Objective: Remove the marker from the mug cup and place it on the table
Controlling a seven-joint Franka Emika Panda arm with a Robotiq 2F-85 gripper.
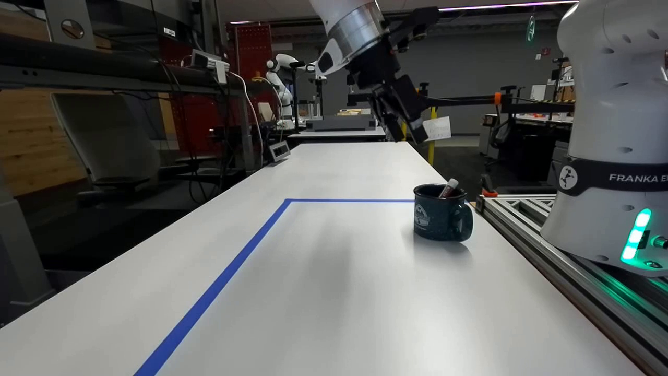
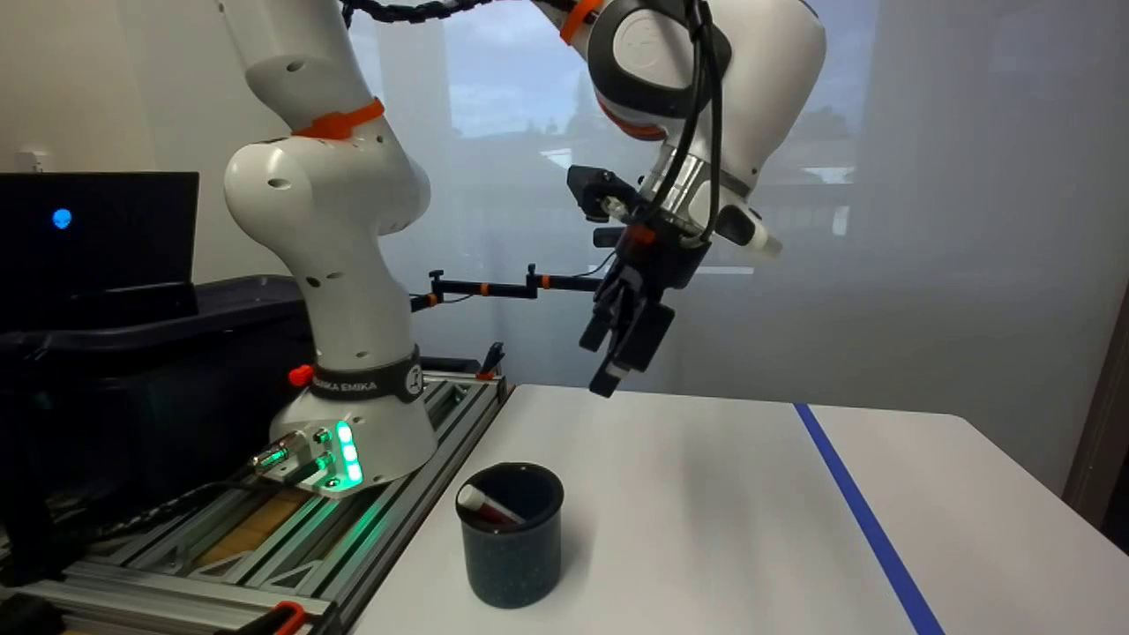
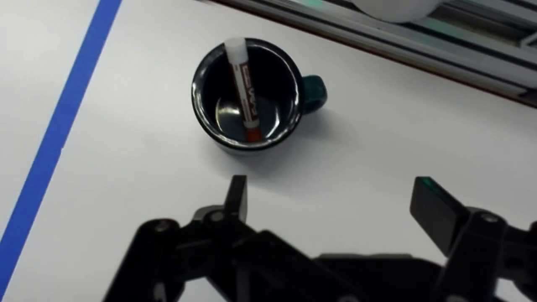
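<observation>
We see a long white table (image 1: 323, 308). A white robot arm (image 2: 328, 207) stands beside it, bent out overhead. Its black gripper (image 3: 330, 182) hangs in the air, jaws spread wide. Lower, we find a dark teal mug (image 1: 439, 219) upright on the table. Inside it leans a marker (image 3: 244, 86), white end poking above the rim.

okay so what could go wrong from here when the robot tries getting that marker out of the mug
Little of the marker rises above the mug, so the open fingers might knock the mug or miss their grip. The marker leans, so pulling it up could drag the mug and tip it. The mug also stands near the edge of the table, beside metal rails, so a bump might push it that way.
</observation>
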